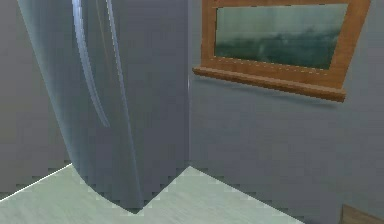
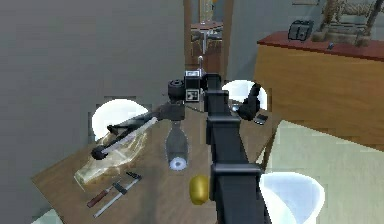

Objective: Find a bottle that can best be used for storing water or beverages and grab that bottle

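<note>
Watching my gripper (image 2: pixel 102 150), I cannot tell whether it holds anything: its fingers end at a bagged loaf (image 2: pixel 105 168) on the wooden table (image 2: pixel 60 182). A clear bottle (image 2: pixel 178 146) sits just left of the arm (image 2: pixel 226 150).

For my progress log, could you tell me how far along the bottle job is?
Done: a clear bottle is found at the table. In hand: the pincer is out over that table; I cannot tell whether it holds anything. Left: a grab shown clear of the table.
</note>
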Robot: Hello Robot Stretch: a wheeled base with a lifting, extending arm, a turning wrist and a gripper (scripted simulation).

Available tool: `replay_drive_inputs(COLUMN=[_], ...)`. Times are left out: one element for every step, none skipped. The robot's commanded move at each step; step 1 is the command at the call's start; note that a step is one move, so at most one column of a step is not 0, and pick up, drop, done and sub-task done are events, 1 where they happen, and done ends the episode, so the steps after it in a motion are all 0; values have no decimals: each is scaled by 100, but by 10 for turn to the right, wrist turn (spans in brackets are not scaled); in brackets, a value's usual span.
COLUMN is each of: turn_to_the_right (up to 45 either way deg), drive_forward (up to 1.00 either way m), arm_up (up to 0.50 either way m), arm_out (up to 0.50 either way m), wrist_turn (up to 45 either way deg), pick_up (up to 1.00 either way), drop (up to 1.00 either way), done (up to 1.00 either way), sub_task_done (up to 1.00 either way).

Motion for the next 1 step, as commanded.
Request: replay_drive_inputs(turn_to_the_right=[0], drive_forward=[0], arm_up=[0], arm_out=[0], wrist_turn=[450], pick_up=[0], drop=[0], done=[0], sub_task_done=[0])
